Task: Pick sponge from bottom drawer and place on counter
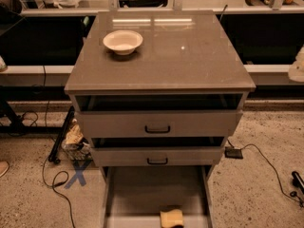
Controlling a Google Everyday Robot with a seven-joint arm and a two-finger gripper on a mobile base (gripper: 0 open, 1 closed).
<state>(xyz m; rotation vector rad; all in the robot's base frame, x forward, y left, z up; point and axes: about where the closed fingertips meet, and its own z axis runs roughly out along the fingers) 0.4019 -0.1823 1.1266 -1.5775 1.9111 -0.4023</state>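
One glossy counter [180,61] filled the upper view. The bottom drawer [142,189] stood pulled far out, with two upper drawers [118,125] ajar above it. A cream bowl [122,41] sat on the counter's rear left. The sponge [171,218] lay on the bottom drawer's floor near its front wall. The gripper was out of view, its grip impossible to tell.

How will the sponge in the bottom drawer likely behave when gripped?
The sponge looks soft and small, so probably light and squashes when squeezed. Lying flat on the bottom drawer floor, it likely won't roll. The gripper is not in view.
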